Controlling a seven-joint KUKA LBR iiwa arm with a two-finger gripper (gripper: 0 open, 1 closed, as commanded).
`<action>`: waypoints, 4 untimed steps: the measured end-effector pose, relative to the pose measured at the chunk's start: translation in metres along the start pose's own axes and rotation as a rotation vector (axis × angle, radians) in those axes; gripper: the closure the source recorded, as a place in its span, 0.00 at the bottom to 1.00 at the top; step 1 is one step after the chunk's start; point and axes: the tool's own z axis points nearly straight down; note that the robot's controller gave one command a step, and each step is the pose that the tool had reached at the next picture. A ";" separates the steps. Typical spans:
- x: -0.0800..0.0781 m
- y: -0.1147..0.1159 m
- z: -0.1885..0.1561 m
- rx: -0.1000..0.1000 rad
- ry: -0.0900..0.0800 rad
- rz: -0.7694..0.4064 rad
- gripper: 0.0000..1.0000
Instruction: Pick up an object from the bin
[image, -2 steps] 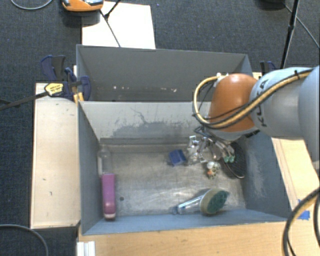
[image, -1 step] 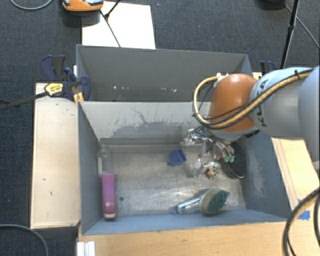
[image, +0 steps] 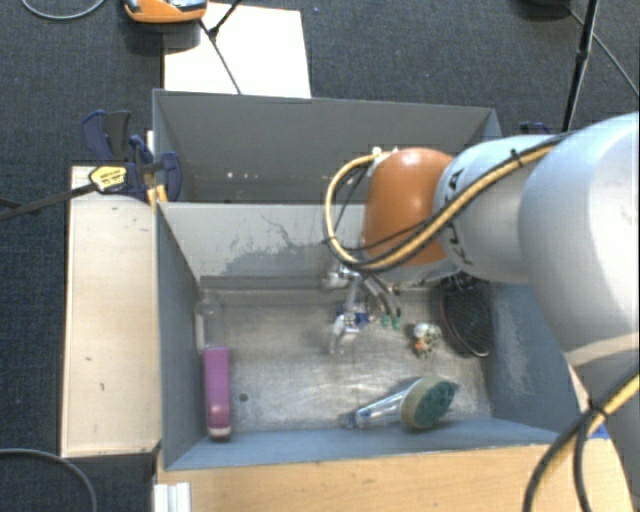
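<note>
My gripper (image: 347, 322) hangs low over the middle of the bin floor, under the orange wrist cover. Small blue and green bits (image: 378, 320) show right beside its tip; I cannot tell whether they lie on the floor or belong to it. A small white and orange toy figure (image: 425, 340) lies just to its right. A brush with a dark green round head and a clear handle (image: 408, 404) lies near the front wall, below and right of the gripper.
A purple oblong thing (image: 216, 390) lies along the left wall near the front. A black round mesh thing (image: 468, 320) leans at the right wall, partly under the arm. Bare floor stretches between the gripper and the purple thing.
</note>
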 end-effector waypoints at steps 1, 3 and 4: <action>0.021 -0.044 -0.020 0.005 0.008 -0.038 0.00; 0.018 -0.036 -0.124 0.002 -0.001 -0.020 1.00; 0.020 -0.063 -0.176 0.004 0.001 0.077 1.00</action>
